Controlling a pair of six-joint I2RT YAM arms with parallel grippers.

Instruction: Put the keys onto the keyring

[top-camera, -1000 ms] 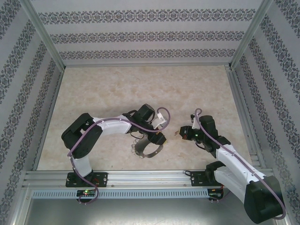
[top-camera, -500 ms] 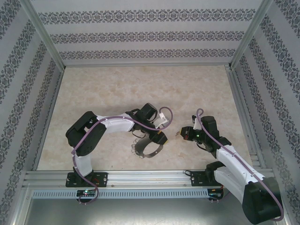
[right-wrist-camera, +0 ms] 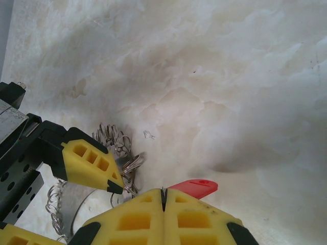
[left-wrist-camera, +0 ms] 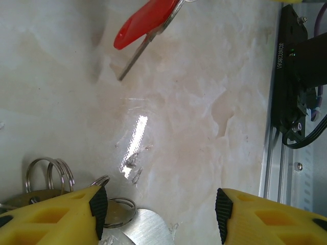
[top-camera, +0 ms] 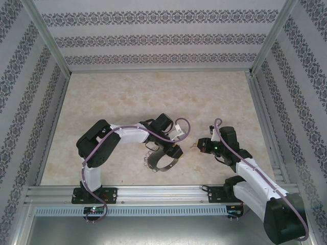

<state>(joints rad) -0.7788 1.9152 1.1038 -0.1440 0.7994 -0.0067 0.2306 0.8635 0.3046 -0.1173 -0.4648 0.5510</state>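
While right jaws pinch key [right-wrist-camera: 194, 187], keyring [right-wrist-camera: 118, 143] at left jaws

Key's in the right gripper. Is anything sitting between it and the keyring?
Nothing visible lies between them: the key, in the shut right gripper, is separated from the keyring only by bare table. The left gripper sits at the ring's edge, one yellow finger beside the loops nearest the key.

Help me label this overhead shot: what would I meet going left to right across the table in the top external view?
Left arm's black elbow → large grey metal keyring edged with wire loops → tiny red-headed key → right arm's black wrist.
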